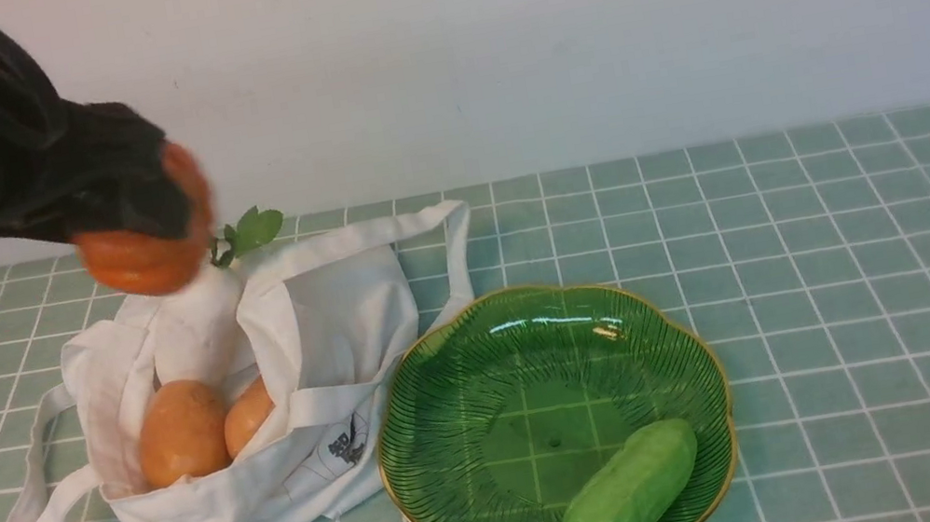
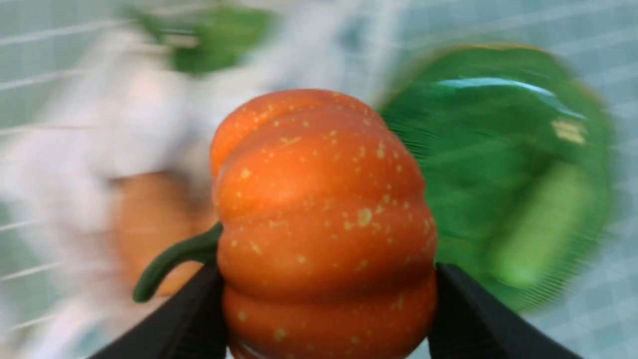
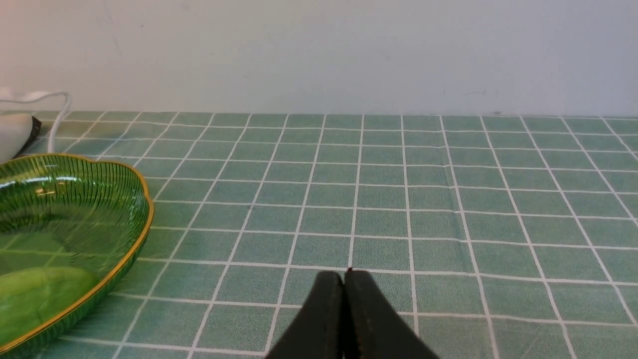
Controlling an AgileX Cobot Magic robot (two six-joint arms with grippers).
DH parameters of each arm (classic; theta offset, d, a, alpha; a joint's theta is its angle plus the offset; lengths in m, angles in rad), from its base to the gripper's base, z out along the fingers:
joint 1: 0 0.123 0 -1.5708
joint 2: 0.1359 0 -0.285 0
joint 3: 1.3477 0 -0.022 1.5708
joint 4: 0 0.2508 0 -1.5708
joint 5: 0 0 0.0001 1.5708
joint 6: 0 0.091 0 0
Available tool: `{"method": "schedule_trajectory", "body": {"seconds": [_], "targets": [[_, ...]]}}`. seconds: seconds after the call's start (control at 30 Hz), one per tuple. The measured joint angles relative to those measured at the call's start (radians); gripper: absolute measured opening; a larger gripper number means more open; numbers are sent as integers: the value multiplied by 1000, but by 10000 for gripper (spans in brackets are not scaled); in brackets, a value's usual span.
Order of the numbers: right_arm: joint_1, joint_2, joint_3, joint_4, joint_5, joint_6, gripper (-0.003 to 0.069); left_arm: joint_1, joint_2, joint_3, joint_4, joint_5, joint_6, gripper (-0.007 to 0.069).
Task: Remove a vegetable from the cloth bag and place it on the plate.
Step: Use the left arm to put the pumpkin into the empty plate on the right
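A green-tiled bench [image 1: 856, 281] runs back to a pale wall. The bag [image 1: 333, 321] lies slumped on the robot's left side of it, its mouth open toward the camera and its straps trailing across the tiles. The plate [image 1: 483, 371] sits just right of the bag, its rim touching or nearly touching the cloth. The dark left arm reaches in from the upper left.

The left gripper [image 1: 149, 221] is closed on the pumpkin [image 1: 135, 264], with a black finger [image 2: 189, 319] pressed to each side, as the left wrist view shows. The pumpkin hangs in the air above the far end of the bag, clear of the cloth and well short of the plate. Its curved dark-green stem [image 2: 169, 259] sticks out sideways. The background of that wrist view is blurred.

A cucumber [image 1: 631, 490] lies on the near right part of the plate. Two round brownish-orange vegetables [image 1: 182, 431] rest side by side inside the bag. Behind them is a white root [image 1: 198, 329] with green leaves [image 1: 252, 230] poking out at the far edge.

The right gripper [image 3: 345, 279] shows only in its own wrist view. Its jaws are pressed together on nothing, over bare tiles to the right of the plate.
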Motion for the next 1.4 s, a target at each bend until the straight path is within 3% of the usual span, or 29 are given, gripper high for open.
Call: {"method": "schedule_trajectory", "body": {"seconds": [0.13,0.33,0.43,0.7,0.87,1.07,1.27,1.4], "targets": [[0,0,0,0,0,0,-16,-60,52,19,-147,9,99,454],[0,0,0,0,0,0,-16,-240,195,19,-189,-60,120,454],[0,0,0,0,0,0,-16,-351,304,19,-129,-187,122,454],[0,0,0,0,0,0,-16,-510,472,19,167,-338,32,454],[0,0,0,0,0,0,-16,-557,511,19,266,-390,-11,472],[0,0,0,0,0,0,-16,-571,513,13,295,-415,-14,658],[0,0,0,0,0,0,-16,-571,492,-55,320,-332,-14,682],[0,0,0,0,0,0,-16,-571,453,-172,324,-208,-18,652]]}}
